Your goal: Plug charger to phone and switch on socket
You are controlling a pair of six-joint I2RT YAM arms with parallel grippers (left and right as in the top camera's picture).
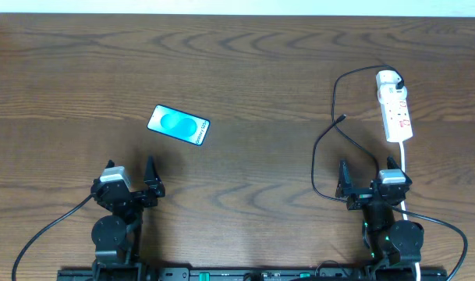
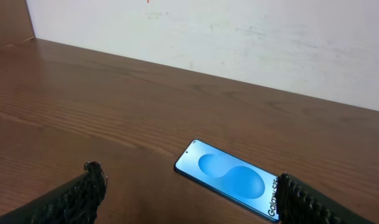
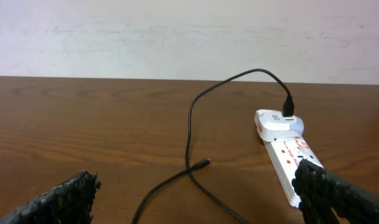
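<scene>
Phone (image 1: 179, 125) beyond seemingly low, spread left gripper (image 1: 130, 166)

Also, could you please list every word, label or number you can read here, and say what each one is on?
"Galaxy S25", at the right end of the phone screen in the left wrist view.
The same text in the overhead view: too small to read.
Red markings on the socket: too blurred to read.
I can make out no other text.
</scene>
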